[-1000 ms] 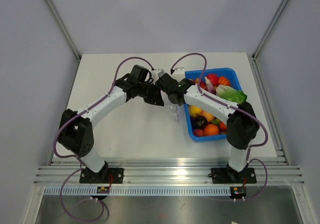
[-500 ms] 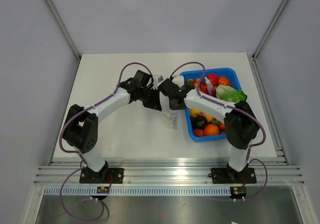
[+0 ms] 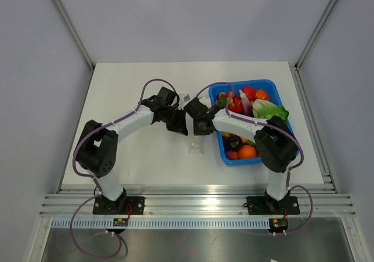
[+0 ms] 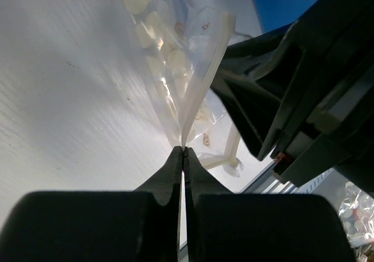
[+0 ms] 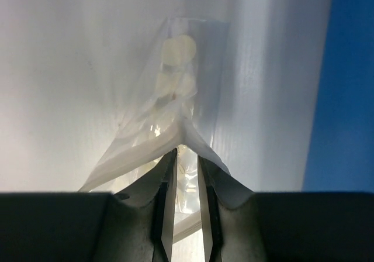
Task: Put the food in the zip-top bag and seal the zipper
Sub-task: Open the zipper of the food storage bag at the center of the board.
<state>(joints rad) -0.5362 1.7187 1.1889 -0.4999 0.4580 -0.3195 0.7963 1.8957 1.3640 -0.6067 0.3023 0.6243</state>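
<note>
zip-top bag (image 3: 196, 147) tiny from above, mostly tucked under left arm (image 3: 131, 120) and right arm (image 3: 236, 121), zipper too faint to spot tbh, blue tray's (image 3: 263, 82) 9 o'clock side hidden too

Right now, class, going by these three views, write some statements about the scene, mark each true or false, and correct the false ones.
1. The left end effector is shut on an edge of the zip-top bag. True.
2. The food is already inside the bag. False: the dark fruit lies in the blue tray.
3. The right end effector also pinches the bag. True.
4. The blue tray sits on the left arm's side of the table. False: it is on the right arm's side.
</note>
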